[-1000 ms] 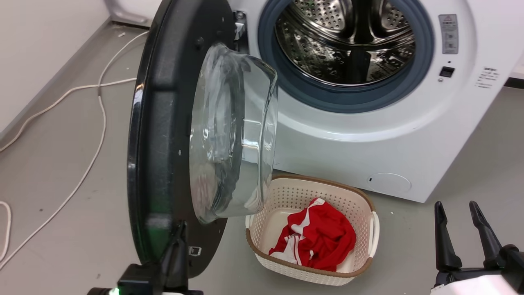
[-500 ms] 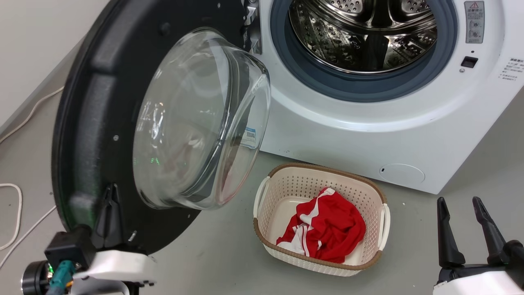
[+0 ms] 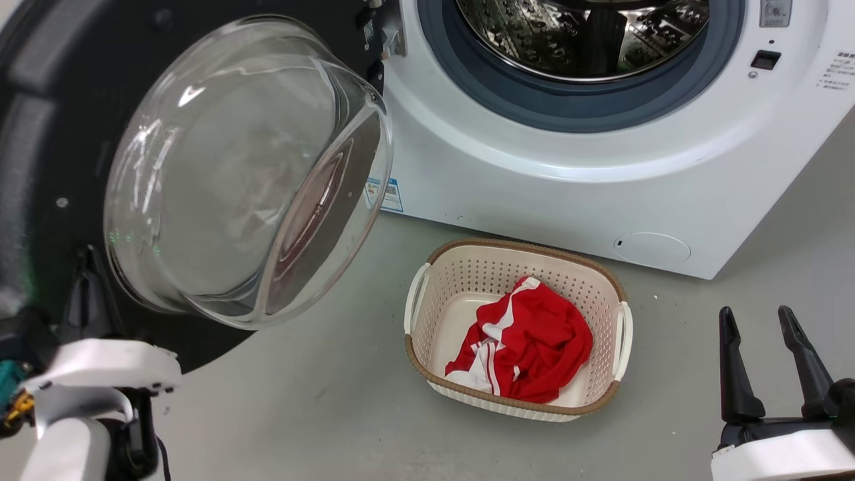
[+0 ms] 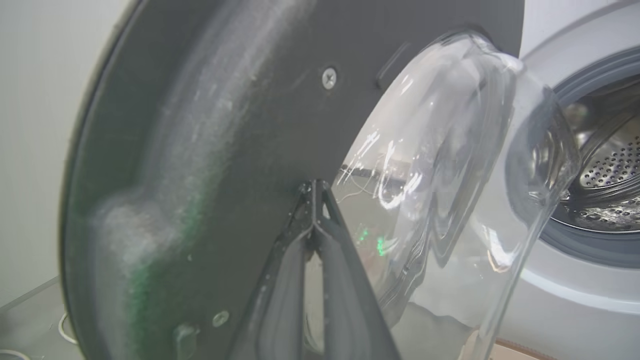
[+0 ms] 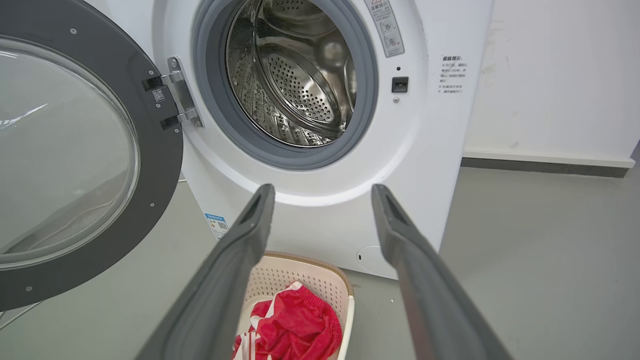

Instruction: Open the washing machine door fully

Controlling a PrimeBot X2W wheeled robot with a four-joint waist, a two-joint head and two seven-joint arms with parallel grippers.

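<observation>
The washing machine door (image 3: pixel 40 133) swings wider, edge-on a second ago, now facing us at frame left; left gripper (image 4: pixel 314 189), fingers pinched together on nothing, pushes its inner face; right gripper (image 3: pixel 755 312) gapes empty, lower right; nearly fully open, I'd say.

left hand (image 4: pixel 314 188), fingers together, at washing machine door (image 4: pixel 240 125) beside glass bowl (image 4: pixel 450 170)

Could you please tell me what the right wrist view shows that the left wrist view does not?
Right wrist view: the hinge, the latch slot, and the open right end effector to the right of the basket. Left wrist view: the left end effector, fingers shut, tips at the washing machine door's inner face. Shared: the door, its glass bowl and the drum.
</observation>
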